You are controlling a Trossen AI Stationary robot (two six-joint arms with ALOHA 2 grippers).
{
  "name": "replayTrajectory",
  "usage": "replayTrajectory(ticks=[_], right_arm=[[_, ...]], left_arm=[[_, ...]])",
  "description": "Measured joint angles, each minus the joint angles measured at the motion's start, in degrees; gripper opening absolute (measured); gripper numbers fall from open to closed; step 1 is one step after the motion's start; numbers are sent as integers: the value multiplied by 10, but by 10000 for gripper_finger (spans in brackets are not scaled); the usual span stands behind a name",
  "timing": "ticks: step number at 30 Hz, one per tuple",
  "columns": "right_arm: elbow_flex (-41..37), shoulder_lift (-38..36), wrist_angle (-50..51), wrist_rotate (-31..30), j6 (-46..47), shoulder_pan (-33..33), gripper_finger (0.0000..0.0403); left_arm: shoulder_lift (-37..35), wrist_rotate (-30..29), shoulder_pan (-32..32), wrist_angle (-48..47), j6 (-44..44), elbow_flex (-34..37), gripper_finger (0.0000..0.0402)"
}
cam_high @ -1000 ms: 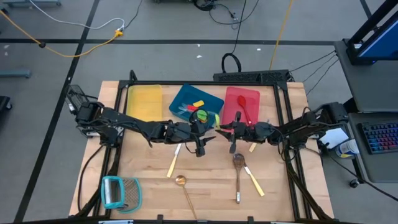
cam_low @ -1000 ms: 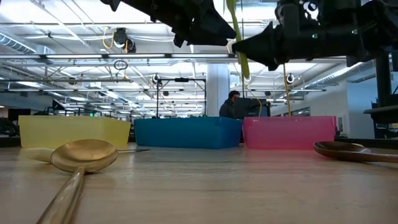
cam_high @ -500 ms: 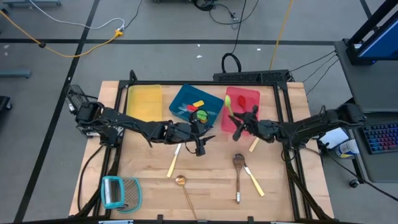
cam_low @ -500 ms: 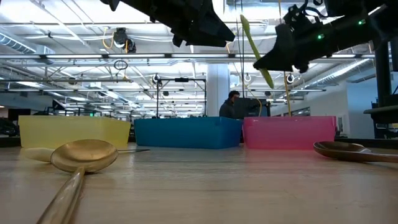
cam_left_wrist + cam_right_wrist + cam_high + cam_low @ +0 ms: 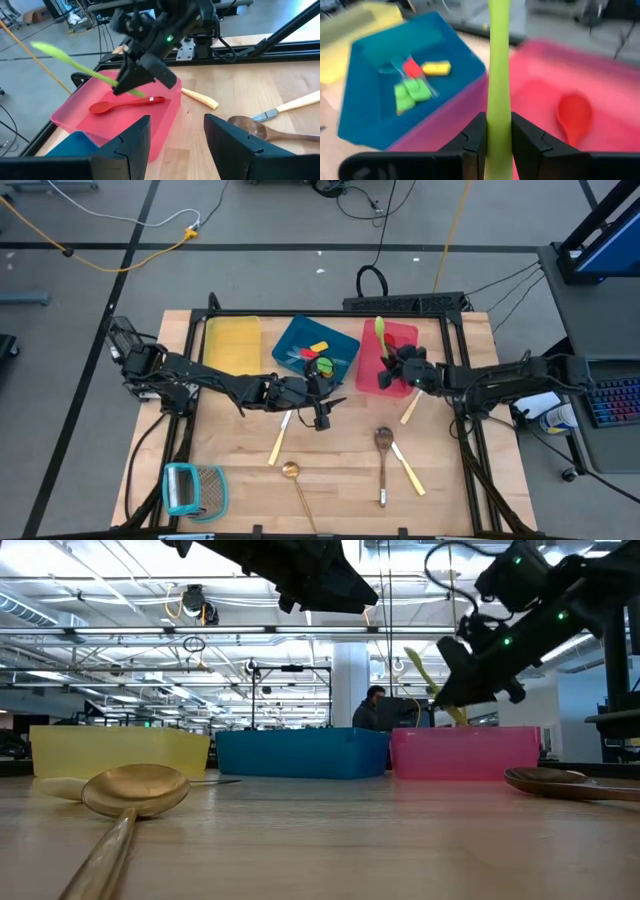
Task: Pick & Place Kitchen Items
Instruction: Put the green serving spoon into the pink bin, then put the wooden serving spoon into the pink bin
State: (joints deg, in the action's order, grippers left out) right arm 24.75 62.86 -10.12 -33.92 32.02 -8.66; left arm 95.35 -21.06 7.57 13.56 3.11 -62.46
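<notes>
1. High view: the right gripper (image 5: 398, 361) is hanging over the red tray (image 5: 372, 376), clamping a green spatula (image 5: 380, 330) whose free end is pointing toward the far edge of the table. The left gripper (image 5: 322, 418) is waiting above the bare wood just in front of the blue tray (image 5: 290, 340), its fingers standing apart with nothing between them. A wooden spoon (image 5: 383, 442), a brass spoon (image 5: 291, 471) and cream-handled knives (image 5: 408, 470) are lying on the table in front.
2. Low view: the right gripper (image 5: 462, 688) is hovering above the red tray (image 5: 465, 754), and the green spatula (image 5: 424, 673) is sticking out of it at a tilt. The brass spoon (image 5: 135, 790) is resting in the foreground.
3. Left wrist view: a red spoon (image 5: 126, 104) is lying inside the red tray (image 5: 170, 112), with the green spatula (image 5: 70, 60) slanting above it.
4. Right wrist view: the fingers (image 5: 475, 137) are pressing on the green spatula (image 5: 499, 65) from both sides; the red spoon (image 5: 574, 115) is lying in the red tray (image 5: 620, 100) beyond.
</notes>
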Motion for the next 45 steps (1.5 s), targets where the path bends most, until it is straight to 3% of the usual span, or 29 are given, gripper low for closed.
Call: replayTrajectory(ticks=[8,18,24,34,45], right_arm=[[0,51,84,103,91,-68,59],[3,117,90,164,118,-119,59],[2,117,87,175,89,-124,66],[0,118,80,171,73,-124,122],[-2,63,42,167,9,-122,130]], left_arm=[[0,0,-3,1,0,0,186],[0,0,-23,0,1,0,186],[0,0,-38,0,2,0,186],[0,0,-50,0,2,0,186],[0,1,-50,-1,26,0,186]])
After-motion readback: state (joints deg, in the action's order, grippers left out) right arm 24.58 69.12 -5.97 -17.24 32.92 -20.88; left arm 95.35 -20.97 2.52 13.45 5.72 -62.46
